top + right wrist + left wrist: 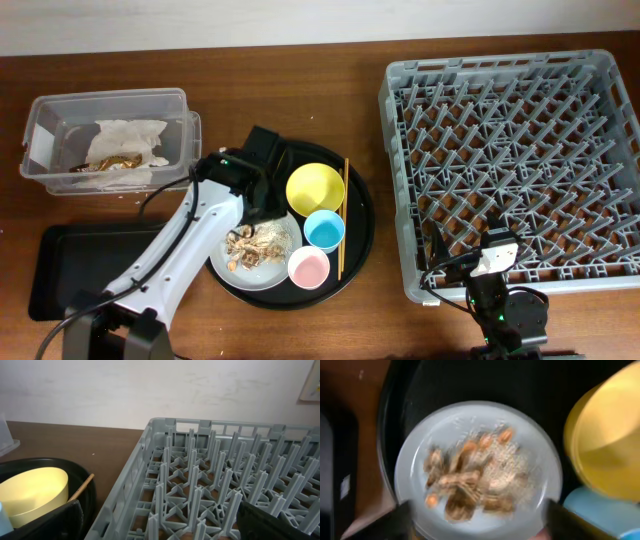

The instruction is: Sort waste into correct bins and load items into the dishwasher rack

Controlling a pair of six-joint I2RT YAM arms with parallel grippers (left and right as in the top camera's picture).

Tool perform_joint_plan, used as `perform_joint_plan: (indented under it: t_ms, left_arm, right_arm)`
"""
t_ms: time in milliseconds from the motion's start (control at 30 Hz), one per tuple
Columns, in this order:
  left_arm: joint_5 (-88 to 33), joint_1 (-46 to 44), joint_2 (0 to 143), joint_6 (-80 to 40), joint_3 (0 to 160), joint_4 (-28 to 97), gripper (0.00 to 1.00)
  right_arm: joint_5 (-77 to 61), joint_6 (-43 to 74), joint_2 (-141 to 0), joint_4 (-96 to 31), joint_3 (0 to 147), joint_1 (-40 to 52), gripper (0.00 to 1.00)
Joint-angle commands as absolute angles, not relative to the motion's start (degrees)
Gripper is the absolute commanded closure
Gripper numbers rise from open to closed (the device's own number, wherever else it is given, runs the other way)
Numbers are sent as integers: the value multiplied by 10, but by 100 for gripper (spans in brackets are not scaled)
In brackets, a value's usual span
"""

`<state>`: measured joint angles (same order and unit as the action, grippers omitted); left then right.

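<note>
Left gripper (477,521) hangs right over the pale-grey plate (445,425), fingers spread wide with nothing between them (wrist view's pretty blurry tbh). Food scraps (470,477) are piled in the middle of that plate. The plate sits on the round black tray (362,225) along with the yellow bowl (315,188), blue cup (324,230) and pink cup (308,267), and the chopsticks (343,215) lie just right of the cups. Napkins (125,145) are in the clear box (60,115) at upper left, with the shallow black tray (75,265) below it. Right gripper (160,530) is spread apart too, holding nothing, by the bottom-left corner of the dishwasher rack (510,150) in the overhead view.
</note>
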<state>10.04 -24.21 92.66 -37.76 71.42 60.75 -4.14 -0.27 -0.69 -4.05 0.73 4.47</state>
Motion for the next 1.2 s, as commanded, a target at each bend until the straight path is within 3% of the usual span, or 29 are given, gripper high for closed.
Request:
perform_joint_plan:
  t_ms: [0, 233, 400, 500, 567, 667, 700, 733, 867, 1000, 1167]
  left_arm:
    - [117, -224, 931, -420, 712, 542, 30]
    - [74, -202, 1027, -711, 712, 518, 32]
    - [30, -202, 1054, -804, 712, 473, 33]
    - [30, -202, 1054, -803, 712, 457, 34]
    - [30, -199, 1053, -769, 713, 457, 21]
    - [32, -144, 992, -521, 734, 461, 14]
    - [32, -128, 954, -489, 736, 462, 13]
    - [32, -113, 916, -478, 736, 473, 2]
    - [103, -4, 770, -479, 736, 564, 1]
    - [144, 132, 757, -479, 736, 692, 1]
    - [144, 160, 757, -479, 736, 719, 1]
  right_arm:
    - [-39, -6, -3, -41, 3, 41, 1]
    - [-39, -7, -3, -41, 3, 41, 1]
    - [-39, -6, -3, -41, 3, 41, 1]
    - [-39, -6, -3, -41, 3, 41, 1]
    - [-39, -7, -3, -41, 3, 41, 1]
    - [-39, -7, -3, -41, 3, 41, 1]
    - [-39, -6, -3, -41, 3, 41, 1]
    - [-39, -7, -3, -41, 3, 41, 1]
    - [-39, -6, -3, -41, 3, 41, 1]
    - [-39, -7, -3, -42, 3, 41, 1]
    - [-37, -7, -3, -42, 3, 41, 1]
